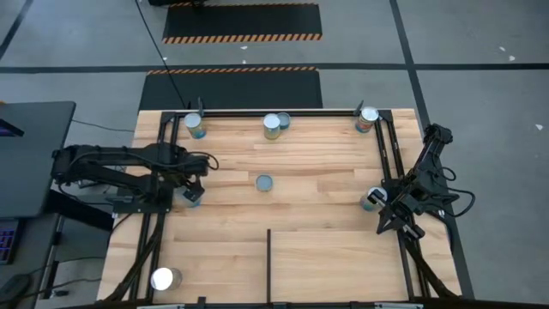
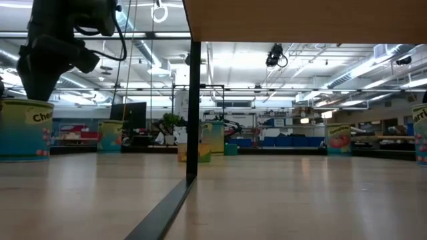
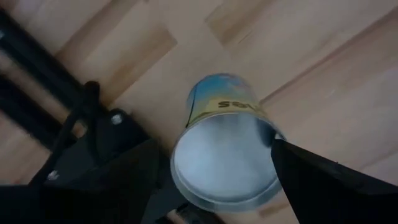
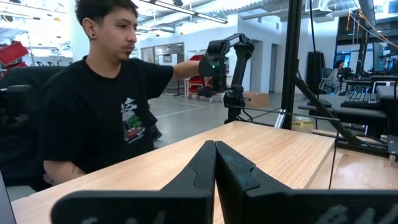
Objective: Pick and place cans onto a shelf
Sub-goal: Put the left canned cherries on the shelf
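While the table (image 1: 326, 172) spreads wide around you, its black side bars (image 1: 163, 154) run close beside the left gripper (image 1: 192, 190), so mind them. That gripper sits spread around a can (image 3: 224, 149) near the left edge; expect it rigid, light and slick, so grip mid-wall. Your right gripper (image 4: 215, 163) waits pressed closed at the right edge. Other cans (image 1: 276, 124) stand well apart, except two side by side at the back middle.

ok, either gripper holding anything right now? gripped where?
Left gripper straddles an upright can at its top rim, fingers on either side; whether they actually clamp it cannot be told. Right gripper is shut and empty.
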`<state>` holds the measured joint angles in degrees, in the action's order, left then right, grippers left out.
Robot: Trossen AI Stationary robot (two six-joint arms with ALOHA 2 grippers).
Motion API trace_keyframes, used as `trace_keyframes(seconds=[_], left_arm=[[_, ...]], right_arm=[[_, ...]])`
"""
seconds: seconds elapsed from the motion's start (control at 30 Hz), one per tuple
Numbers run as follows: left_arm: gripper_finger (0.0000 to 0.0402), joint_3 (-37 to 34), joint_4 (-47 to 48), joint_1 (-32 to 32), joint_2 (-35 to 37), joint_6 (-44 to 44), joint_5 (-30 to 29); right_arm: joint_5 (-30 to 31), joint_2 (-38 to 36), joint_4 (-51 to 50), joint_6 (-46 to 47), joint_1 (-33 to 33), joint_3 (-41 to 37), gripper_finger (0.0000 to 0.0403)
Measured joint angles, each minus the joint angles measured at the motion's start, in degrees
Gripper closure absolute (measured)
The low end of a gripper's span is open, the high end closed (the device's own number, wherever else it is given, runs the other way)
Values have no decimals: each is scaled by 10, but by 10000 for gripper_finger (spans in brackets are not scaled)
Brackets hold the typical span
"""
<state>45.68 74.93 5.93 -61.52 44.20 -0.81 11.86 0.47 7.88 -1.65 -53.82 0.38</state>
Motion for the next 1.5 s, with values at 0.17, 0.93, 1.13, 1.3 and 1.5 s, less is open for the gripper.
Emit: trace_keyframes(seconds=[0.17, 0.93, 1.13, 1.3, 1.5], left_arm=[[83, -1, -4, 0, 0, -27, 1], [83, 12, -12, -26, 4, -7, -2], [83, 1, -19, -26, 5, 18, 3], [83, -2, -25, -27, 1, 32, -1], [83, -3, -27, -27, 1, 32, 14]], right_arm=[[0, 0, 0, 0, 0, 0, 387], [0, 0, 0, 0, 0, 0, 387], [0, 0, 0, 0, 0, 0, 387], [0, 0, 0, 0, 0, 0, 387], [0, 0, 0, 0, 0, 0, 387]])
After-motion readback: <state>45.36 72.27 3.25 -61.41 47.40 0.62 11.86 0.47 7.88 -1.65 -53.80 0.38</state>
